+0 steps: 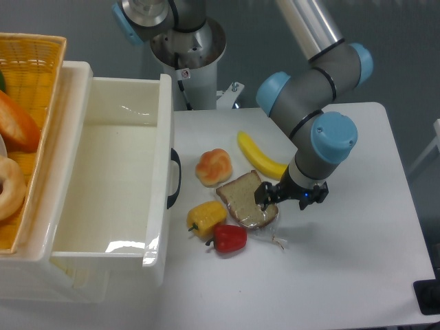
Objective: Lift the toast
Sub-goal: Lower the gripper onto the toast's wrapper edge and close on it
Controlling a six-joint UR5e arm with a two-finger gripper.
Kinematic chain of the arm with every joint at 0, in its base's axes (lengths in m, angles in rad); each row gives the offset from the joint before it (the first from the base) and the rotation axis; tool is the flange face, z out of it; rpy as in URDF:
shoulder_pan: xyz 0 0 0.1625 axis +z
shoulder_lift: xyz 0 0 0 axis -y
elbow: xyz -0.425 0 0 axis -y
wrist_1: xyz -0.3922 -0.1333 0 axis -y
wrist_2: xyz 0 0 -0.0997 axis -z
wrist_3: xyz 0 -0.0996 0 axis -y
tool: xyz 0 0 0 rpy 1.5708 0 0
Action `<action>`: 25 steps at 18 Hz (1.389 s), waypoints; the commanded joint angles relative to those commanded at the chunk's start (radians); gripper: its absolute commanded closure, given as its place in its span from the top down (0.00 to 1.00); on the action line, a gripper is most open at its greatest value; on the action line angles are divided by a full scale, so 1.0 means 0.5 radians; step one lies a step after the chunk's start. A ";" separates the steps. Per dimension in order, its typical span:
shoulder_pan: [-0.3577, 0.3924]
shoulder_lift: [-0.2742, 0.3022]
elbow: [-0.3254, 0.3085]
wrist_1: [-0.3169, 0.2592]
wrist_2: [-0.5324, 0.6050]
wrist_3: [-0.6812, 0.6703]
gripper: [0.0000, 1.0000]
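Note:
The toast (243,201) is a flat brown slice in clear crinkly wrap, lying on the white table between the yellow pepper and the banana. My gripper (287,197) hangs over the toast's right edge, fingers spread open. The left finger (263,196) overlaps the slice's right side and the right finger (307,200) is off it, over bare table. Nothing is held.
An orange-tan bun (214,167) lies just left of the banana (259,157). A yellow pepper (205,218) and a red pepper (229,238) sit at the toast's lower left. A white open bin (165,137) and a wicker basket (48,82) stand at the left.

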 joint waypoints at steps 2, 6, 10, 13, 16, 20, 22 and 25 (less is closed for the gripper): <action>-0.003 -0.015 0.000 0.043 0.000 -0.080 1.00; 0.000 -0.022 -0.003 0.047 0.003 -0.117 1.00; -0.037 -0.058 0.015 0.050 0.012 -0.166 1.00; -0.077 -0.129 0.046 0.083 0.015 -0.169 1.00; -0.104 -0.166 0.061 0.080 0.025 -0.191 1.00; -0.104 -0.166 0.058 0.080 0.037 -0.166 1.00; -0.104 -0.154 0.061 0.080 0.043 -0.166 1.00; -0.101 -0.147 0.064 0.086 0.049 -0.185 1.00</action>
